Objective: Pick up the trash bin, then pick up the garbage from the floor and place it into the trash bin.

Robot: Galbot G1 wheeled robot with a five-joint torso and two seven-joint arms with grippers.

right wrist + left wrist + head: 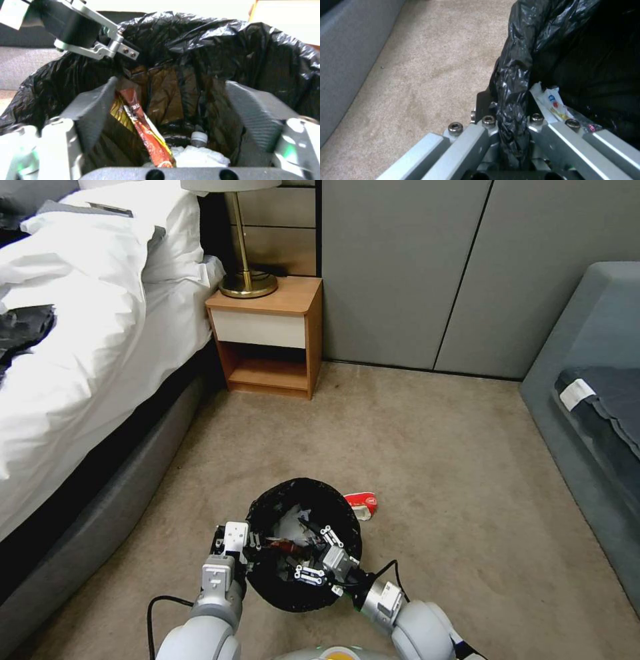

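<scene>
The bin (pixel 303 543) sits low in front of the robot over the carpet (pixel 433 460), its black liner (pixel 515 82) folded over the rim. The left hand (pixel 510 122) is clamped on the rim at the robot's left side, one finger outside and one inside, with liner pinched between them. The right hand (pixel 173 110) hangs over the bin's mouth with its fingers spread wide and nothing between them. Inside lie a red-brown wrapper (pixel 146 130), a yellow wrapper (pixel 118 113) beside it, white tissue (pixel 196 156) and a bottle (pixel 199 138) cap-up near the bottom.

One piece is left on the floor — a red-and-white wrapper (pixel 362 505), just beside the bin on its far right side. It looks light, thin and crinkly, so it would likely slide or fold under a finger; a pinch across its raised edge seems the surest hold. The bin itself looks light and fairly stiff, but the liner is slick, and a rim grip through it might slip if the bin swings.

Farther out, a bed (pixel 73 360) runs along the left, a nightstand (pixel 267 337) with a lamp (pixel 247 280) stands ahead, and a grey couch (pixel 587 400) is on the right. Nothing stands between the right hand and the wrapper but the bin's own rim.
</scene>
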